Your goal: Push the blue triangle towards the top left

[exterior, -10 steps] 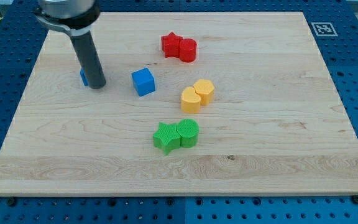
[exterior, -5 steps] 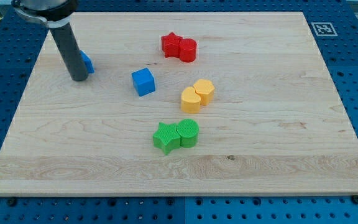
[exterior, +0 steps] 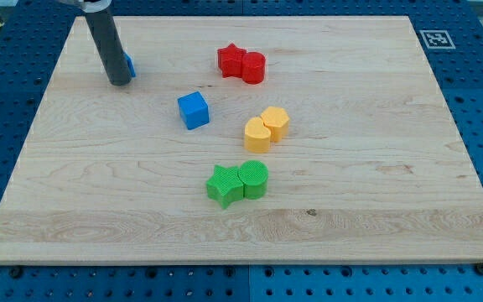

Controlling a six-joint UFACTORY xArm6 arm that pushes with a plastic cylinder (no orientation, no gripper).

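Observation:
The blue triangle [exterior: 129, 65] lies near the board's top left, mostly hidden behind my rod; only a sliver shows on the rod's right side. My tip [exterior: 119, 82] rests on the board just left of and below the triangle, touching it or nearly so. A blue cube [exterior: 193, 110] sits to the lower right of the tip, well apart.
A red star [exterior: 232, 59] and a red cylinder [exterior: 253, 67] touch at the top middle. Two yellow blocks [exterior: 266, 128] touch at the centre. A green star [exterior: 224, 184] and a green cylinder [exterior: 254, 179] touch below them. The wooden board [exterior: 376, 168] lies on a blue pegboard.
My tip moved left, then up and slightly right. The blue triangle has slid up the board, staying against the rod.

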